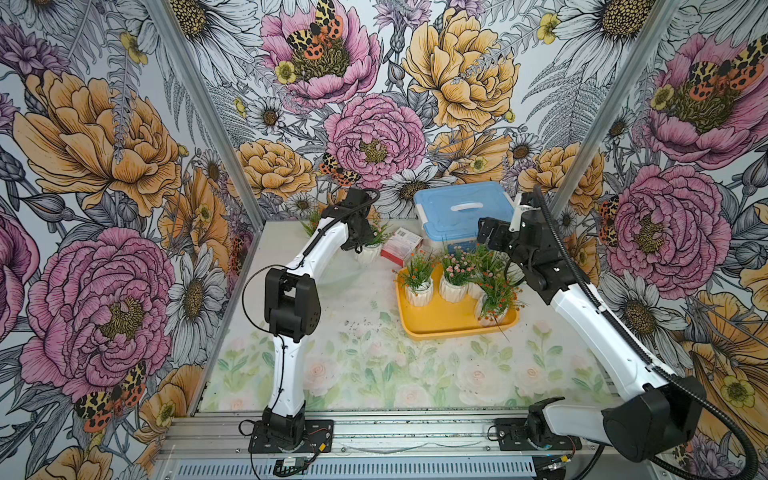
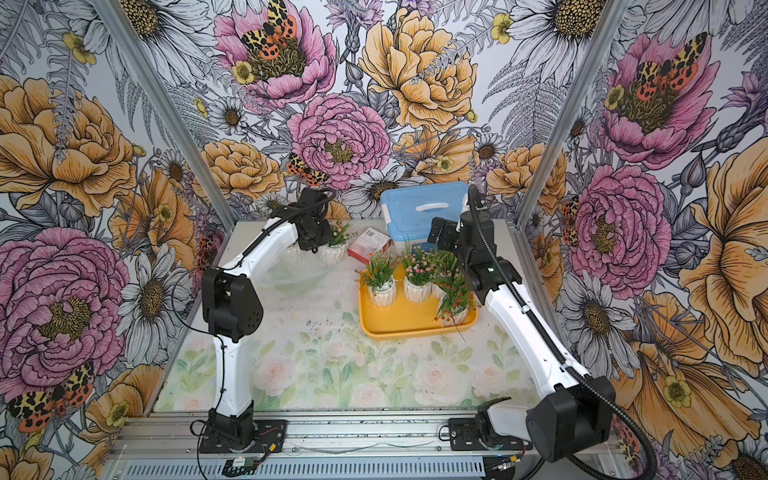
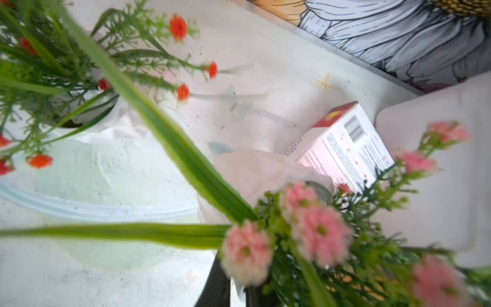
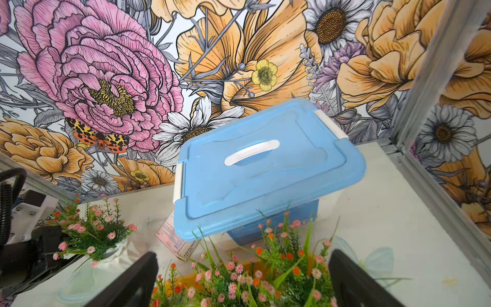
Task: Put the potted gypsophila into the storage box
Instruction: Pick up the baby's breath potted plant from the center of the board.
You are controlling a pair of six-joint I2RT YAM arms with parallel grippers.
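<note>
The tray [image 1: 436,326] holds four pots [image 1: 419,291], and its near side is bare. My left gripper [image 1: 357,247] pinches the pink pot [image 1: 369,253] at the table's back. I should lift it upright, clear of the carton [image 1: 402,245]. My right gripper [image 1: 485,232] gapes, empty.

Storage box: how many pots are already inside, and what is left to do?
Done: four pots sit in the storage box. In hand: the left gripper looks shut on a pink-flowered pot outside it. Left: that pot and an orange-flowered pot. The right gripper is open.
</note>
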